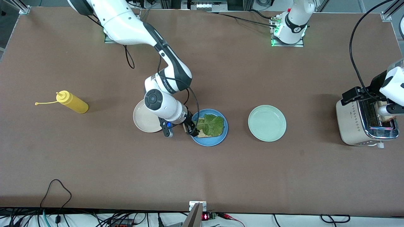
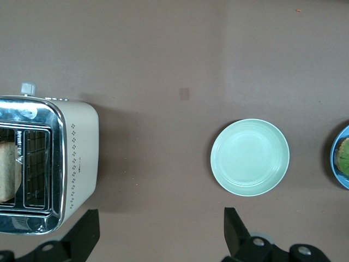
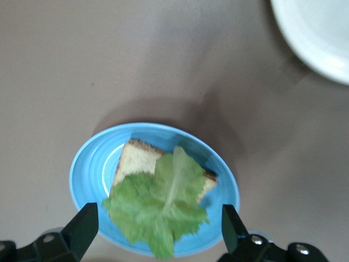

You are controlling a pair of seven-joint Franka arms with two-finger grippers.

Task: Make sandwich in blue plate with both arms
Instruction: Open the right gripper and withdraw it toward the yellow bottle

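Brown table (image 1: 94,164), cables along its front edge. Toaster (image 1: 363,126) at the left arm's end; left gripper (image 2: 158,232) over it, fingers spread, holding nothing. Blue plate (image 1: 219,138) mid-table, between cream plate (image 1: 143,121) and mint plate (image 1: 267,123). Right gripper (image 3: 158,232) hangs over the blue plate's edge, fingers apart, empty. On the plate, one bread slice (image 3: 136,161) under a lettuce leaf (image 3: 163,207); leaf's long axis runs diagonally across the slice.

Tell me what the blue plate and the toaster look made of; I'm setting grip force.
Blue plate: probably glazed ceramic or hard plastic, smooth with a soft sheen. Toaster: cream matte side panels, likely painted metal or plastic, and a mirror-bright chrome-looking top.
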